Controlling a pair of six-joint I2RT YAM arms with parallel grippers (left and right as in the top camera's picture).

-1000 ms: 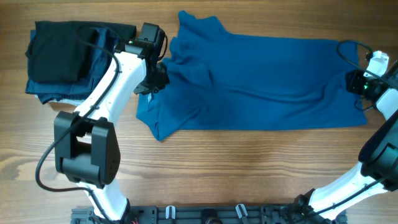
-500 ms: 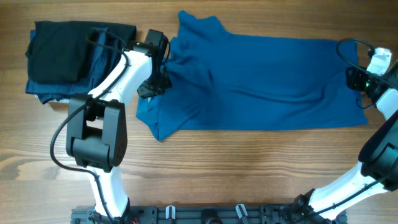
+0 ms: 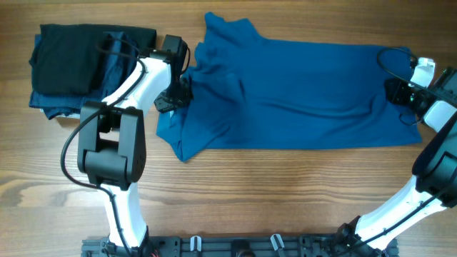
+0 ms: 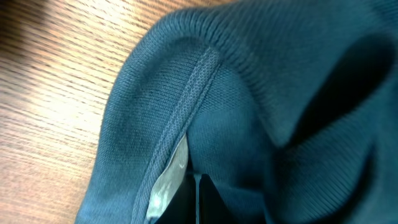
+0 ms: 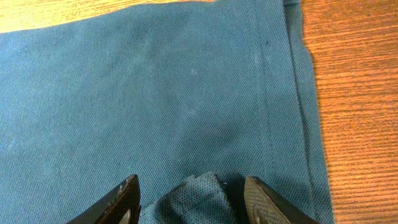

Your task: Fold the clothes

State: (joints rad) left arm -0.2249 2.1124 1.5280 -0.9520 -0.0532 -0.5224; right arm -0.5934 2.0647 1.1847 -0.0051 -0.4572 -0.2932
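Observation:
A blue polo shirt point(image 3: 300, 93) lies spread across the back of the wooden table, crumpled at its left end. My left gripper point(image 3: 175, 93) sits at that left end; in the left wrist view its fingers point(image 4: 198, 205) are pressed together on the shirt's knit fabric point(image 4: 186, 93) beside a white label point(image 4: 169, 180). My right gripper point(image 3: 394, 91) is over the shirt's right end. In the right wrist view its fingers point(image 5: 194, 199) are apart, with a raised fold of the shirt point(image 5: 186, 93) between them, near the stitched hem.
A stack of folded dark and blue clothes point(image 3: 78, 68) lies at the back left, close to my left arm. Bare wooden table point(image 3: 285, 193) runs along the front. The arm bases stand at the front edge.
My right gripper has moved slightly left at the shirt's right end. My left gripper has shifted slightly at the shirt's left end.

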